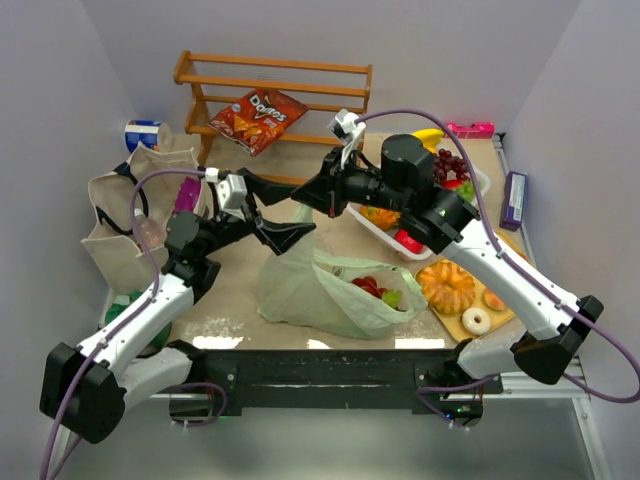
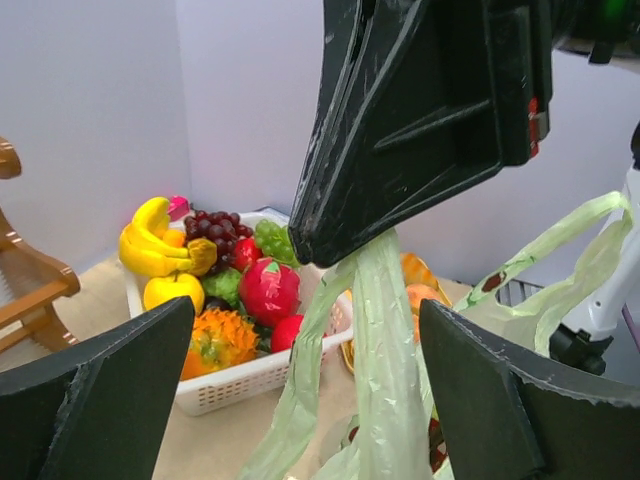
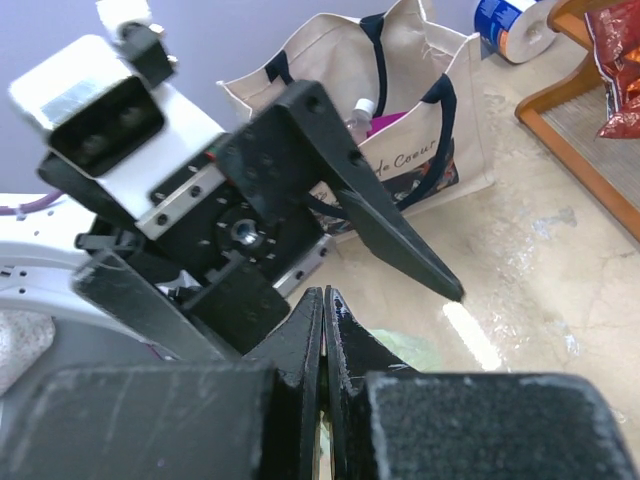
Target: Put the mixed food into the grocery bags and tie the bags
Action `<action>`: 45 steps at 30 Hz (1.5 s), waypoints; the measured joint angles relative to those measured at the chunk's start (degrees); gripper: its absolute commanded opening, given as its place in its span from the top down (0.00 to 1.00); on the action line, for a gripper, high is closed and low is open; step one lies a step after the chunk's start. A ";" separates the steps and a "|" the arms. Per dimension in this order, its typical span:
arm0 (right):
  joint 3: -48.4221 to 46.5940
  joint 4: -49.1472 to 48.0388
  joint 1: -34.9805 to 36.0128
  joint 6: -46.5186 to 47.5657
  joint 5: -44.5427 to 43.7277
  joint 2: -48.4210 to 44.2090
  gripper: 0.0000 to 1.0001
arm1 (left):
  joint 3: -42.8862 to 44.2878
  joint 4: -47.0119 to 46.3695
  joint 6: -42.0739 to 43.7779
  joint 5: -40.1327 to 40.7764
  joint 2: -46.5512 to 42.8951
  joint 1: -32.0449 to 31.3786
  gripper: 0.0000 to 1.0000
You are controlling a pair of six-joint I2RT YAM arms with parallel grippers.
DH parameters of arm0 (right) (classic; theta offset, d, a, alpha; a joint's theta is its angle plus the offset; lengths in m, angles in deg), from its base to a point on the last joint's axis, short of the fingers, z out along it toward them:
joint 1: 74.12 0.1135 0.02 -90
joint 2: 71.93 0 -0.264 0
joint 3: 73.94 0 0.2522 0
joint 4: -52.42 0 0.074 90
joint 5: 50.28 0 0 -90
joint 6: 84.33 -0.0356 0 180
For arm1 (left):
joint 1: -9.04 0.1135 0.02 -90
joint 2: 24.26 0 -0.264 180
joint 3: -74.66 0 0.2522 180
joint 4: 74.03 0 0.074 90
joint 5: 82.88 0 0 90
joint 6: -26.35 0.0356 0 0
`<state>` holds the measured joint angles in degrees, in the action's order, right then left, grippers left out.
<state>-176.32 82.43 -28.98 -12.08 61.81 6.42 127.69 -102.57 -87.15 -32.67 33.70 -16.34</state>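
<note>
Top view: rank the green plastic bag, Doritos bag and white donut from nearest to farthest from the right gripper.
1. Green plastic bag, centre; its handle is held by the right gripper.
2. Doritos bag, behind, on the rack.
3. White donut, near right.

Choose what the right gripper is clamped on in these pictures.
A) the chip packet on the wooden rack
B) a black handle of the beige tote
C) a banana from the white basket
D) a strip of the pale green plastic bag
D: in the left wrist view, a twisted strip of the pale green plastic bag hangs straight out of the shut right gripper.
</note>
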 measured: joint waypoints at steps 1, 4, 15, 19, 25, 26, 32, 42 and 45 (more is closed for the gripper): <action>0.04 0.00 -0.07 -0.04 0.24 0.00 1.00 | 0.00 -0.83 -0.20 -0.94 1.18 0.00 0.00; 0.04 -0.02 -0.22 -0.20 0.92 0.00 1.00 | 0.02 -3.15 -1.25 -3.41 3.98 0.00 0.02; 0.02 0.07 -0.31 -0.24 1.53 0.02 1.00 | 0.42 -14.21 -8.13 -11.08 12.85 -2.29 0.26; -0.02 0.22 -0.48 -0.22 1.46 0.02 1.00 | -1.64 -15.69 -8.81 -11.52 12.79 -5.18 0.33; -0.15 0.70 -0.66 -0.15 1.33 0.15 1.00 | -7.17 -15.30 -8.83 -11.02 10.88 -5.84 0.45; -0.17 0.79 -0.66 -0.13 1.33 0.15 1.00 | -7.69 -15.28 -8.76 -10.95 10.47 -5.84 0.55; -0.20 0.92 -0.83 -0.04 1.29 0.39 0.96 | -8.24 -14.86 -9.33 -10.32 9.84 -6.05 1.00; -2.38 5.14 -2.84 4.68 -2.80 -0.50 0.02 | -3.80 4.00 -8.85 -5.81 6.05 1.53 1.00; -2.38 6.27 -4.98 7.06 -3.04 -2.38 0.01 | 0.37 12.26 -7.32 -5.40 6.32 4.83 1.00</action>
<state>-178.70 88.70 -33.96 -5.02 58.77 4.04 128.06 -90.31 -94.48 -38.07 40.01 -11.51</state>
